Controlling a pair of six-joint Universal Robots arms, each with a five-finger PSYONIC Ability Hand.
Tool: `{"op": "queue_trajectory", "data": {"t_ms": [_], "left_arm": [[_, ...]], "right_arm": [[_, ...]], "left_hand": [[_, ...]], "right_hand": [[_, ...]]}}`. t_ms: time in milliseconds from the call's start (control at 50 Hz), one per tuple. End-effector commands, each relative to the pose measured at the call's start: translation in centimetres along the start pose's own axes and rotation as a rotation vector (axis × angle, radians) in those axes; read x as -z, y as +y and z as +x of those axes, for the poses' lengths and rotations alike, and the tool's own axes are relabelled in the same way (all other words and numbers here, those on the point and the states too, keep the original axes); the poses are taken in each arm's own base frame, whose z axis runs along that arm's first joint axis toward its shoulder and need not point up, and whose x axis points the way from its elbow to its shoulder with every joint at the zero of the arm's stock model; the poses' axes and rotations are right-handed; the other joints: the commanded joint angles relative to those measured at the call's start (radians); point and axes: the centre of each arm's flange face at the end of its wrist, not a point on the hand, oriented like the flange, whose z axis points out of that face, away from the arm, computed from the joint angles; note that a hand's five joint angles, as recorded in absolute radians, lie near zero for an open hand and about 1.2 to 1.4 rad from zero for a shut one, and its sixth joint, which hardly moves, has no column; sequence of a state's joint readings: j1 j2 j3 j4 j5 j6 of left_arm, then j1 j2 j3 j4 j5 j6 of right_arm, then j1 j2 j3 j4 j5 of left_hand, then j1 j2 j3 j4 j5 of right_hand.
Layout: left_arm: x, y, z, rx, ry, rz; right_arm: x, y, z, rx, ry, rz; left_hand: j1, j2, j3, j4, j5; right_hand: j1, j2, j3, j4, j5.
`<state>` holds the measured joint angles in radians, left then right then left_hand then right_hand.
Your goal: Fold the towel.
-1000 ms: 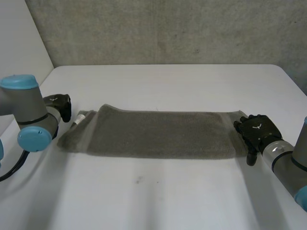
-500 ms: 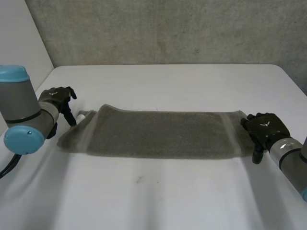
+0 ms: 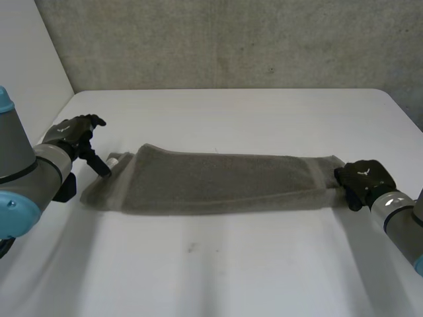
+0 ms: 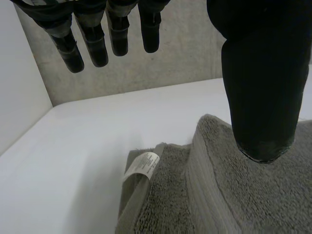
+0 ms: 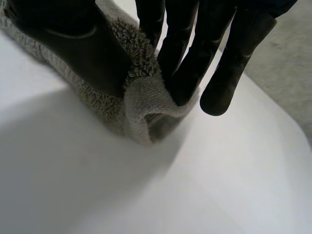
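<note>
Stretching across the bench (image 3: 231, 271), the towel (image 3: 218, 183) lies as a long folded strip. The right hand (image 5: 73, 44) pinches the towel's right end between thumb and fingers. The left hand (image 4: 261, 73) hangs over the left end near the label (image 4: 142, 165), fingers straight, grasping nothing.

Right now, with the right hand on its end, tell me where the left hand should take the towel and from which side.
Grip the towel at the end corner by its white label, probably coming from the outer side. That end lies rumpled with its edges exposed, and the open left hand hovers just above it. The right hand pinches the opposite end.
</note>
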<state>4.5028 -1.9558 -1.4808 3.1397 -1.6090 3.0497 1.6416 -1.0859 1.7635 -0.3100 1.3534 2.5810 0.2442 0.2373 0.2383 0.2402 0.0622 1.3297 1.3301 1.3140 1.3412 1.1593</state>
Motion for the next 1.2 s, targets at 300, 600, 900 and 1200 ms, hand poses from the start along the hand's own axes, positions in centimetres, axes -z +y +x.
{"op": "queue_trajectory", "data": {"t_ms": [300, 600, 900, 1200], "left_arm": [[0.5, 1.3, -0.1, -0.005, 0.0, -0.042], [0.8, 1.0, 0.1, -0.006, 0.004, -0.029], [1.2, 1.3, 0.3, -0.008, 0.009, -0.034], [2.0, 1.0, 2.8, -0.028, 0.081, -0.009]], "right_arm": [[-0.8, 2.9, 12.6, 0.186, 0.312, -0.104], [1.9, -15.6, -6.8, 0.272, -0.057, 0.528], [4.8, -11.1, -25.8, 0.378, -0.516, 0.536], [6.6, -15.1, -15.2, 0.097, -0.311, 0.454]], "left_hand": [[-0.007, 0.0, -0.001, -0.003, 0.0], [-0.031, -0.024, -0.025, -0.027, -0.023], [-0.048, -0.041, -0.042, -0.044, -0.041], [-0.045, -0.038, -0.04, -0.041, -0.038]], "right_hand": [[0.067, 0.066, 0.082, 0.055, 0.062], [0.067, 0.066, 0.082, 0.055, 0.062], [0.067, 0.066, 0.082, 0.055, 0.062], [-1.155, -1.156, -1.139, -1.167, -1.159]]}}
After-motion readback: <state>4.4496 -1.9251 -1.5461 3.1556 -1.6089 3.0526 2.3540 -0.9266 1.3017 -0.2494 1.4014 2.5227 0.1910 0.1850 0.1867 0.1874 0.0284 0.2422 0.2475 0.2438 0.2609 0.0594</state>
